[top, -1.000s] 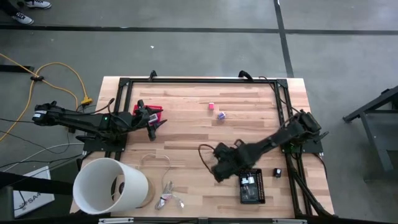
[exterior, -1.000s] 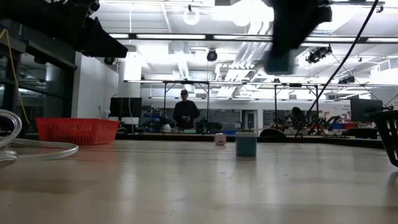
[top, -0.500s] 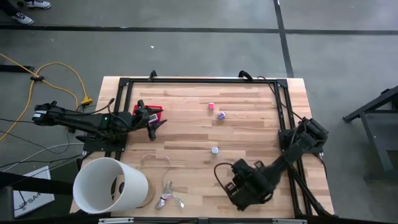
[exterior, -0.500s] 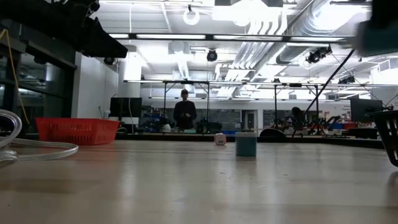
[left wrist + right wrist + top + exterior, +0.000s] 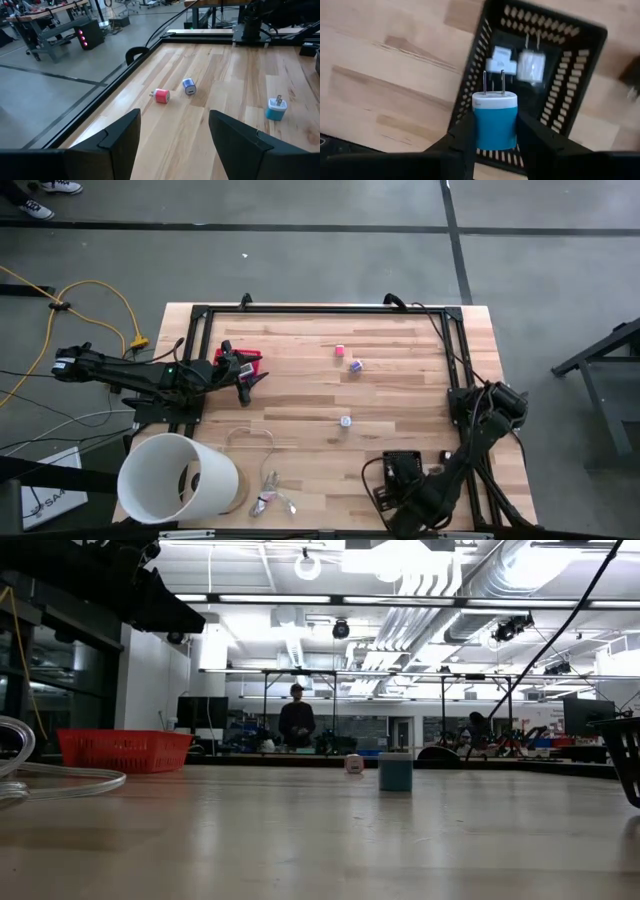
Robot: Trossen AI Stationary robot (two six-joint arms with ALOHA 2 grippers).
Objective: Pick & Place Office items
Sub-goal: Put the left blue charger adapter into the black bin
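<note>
My right gripper (image 5: 495, 136) is shut on a blue plug block with a white cap (image 5: 494, 122), above a black mesh basket (image 5: 555, 105) that holds two white plug blocks (image 5: 502, 60). In the high view this gripper (image 5: 395, 486) is at the table's near right, over the basket (image 5: 403, 464). A pink block (image 5: 340, 351), a purple one (image 5: 355, 365) and a teal one (image 5: 345, 421) lie loose on the wood. My left gripper (image 5: 246, 386) waits open at the far left; its wrist view shows the pink (image 5: 161, 95), purple (image 5: 189, 86) and teal (image 5: 275, 108) blocks ahead. My right gripper pinches the blue plug block by the two opposite sides of its blue body (image 5: 481, 131) between its two fingers. The fingers point down from above. The block is lifted clear over the basket, its white cap and two metal prongs (image 5: 493, 81) pointing out sideways.
A big white tub (image 5: 180, 478) lies at the near left corner, with a pale wire loop (image 5: 255, 438) and a silvery clump (image 5: 270, 502) beside it. A red basket (image 5: 238, 358) sits by my left gripper. A black rail frame (image 5: 320, 311) runs along the table's edges.
My right gripper has swung toward the table's near edge and right, from beside the black basket to above it, and has rolled at the wrist, carrying the blue plug block clear of the table. The teal block, hidden under the arm before, now shows.
</note>
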